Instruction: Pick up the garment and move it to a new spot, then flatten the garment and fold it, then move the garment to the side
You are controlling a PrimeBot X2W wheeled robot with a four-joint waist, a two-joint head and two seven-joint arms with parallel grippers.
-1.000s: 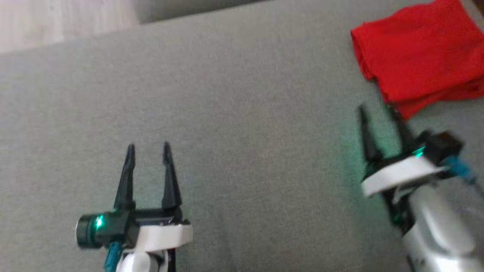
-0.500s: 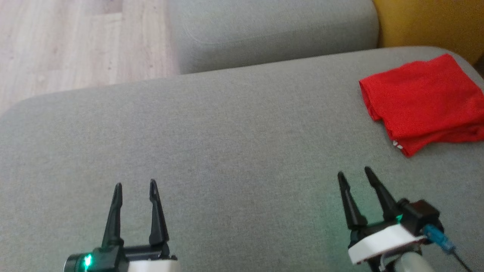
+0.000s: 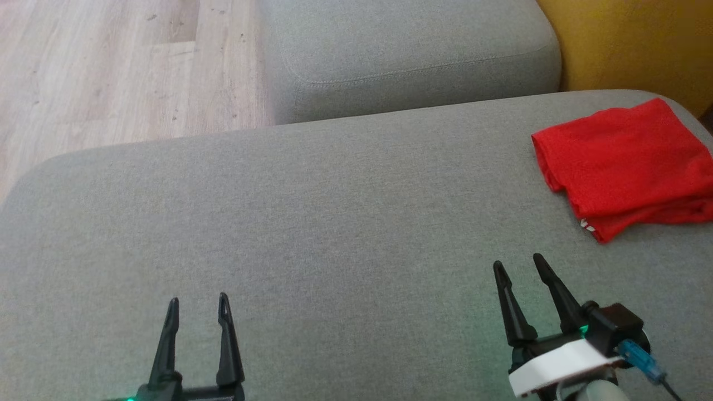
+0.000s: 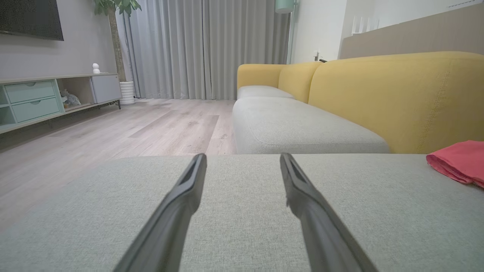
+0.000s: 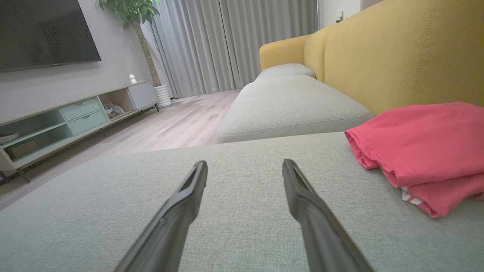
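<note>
Low over a grey sofa cushion [image 3: 334, 211], the left claw [image 3: 198, 298] and right claw [image 3: 517, 260] both hover, spread apart and empty. Bare cushion runs ahead to its rounded far edge; wooden floor [image 3: 111, 72] lies beyond, left. A red garment [image 3: 624, 161], folded into a rough rectangle, lies at the cushion's far right, near the yellow backrest [image 3: 629, 39].

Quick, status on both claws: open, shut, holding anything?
Left claw: open, holding nothing, over the grey cushion.
Right claw: open, holding nothing; the folded red garment lies apart, beyond its tips.
</note>
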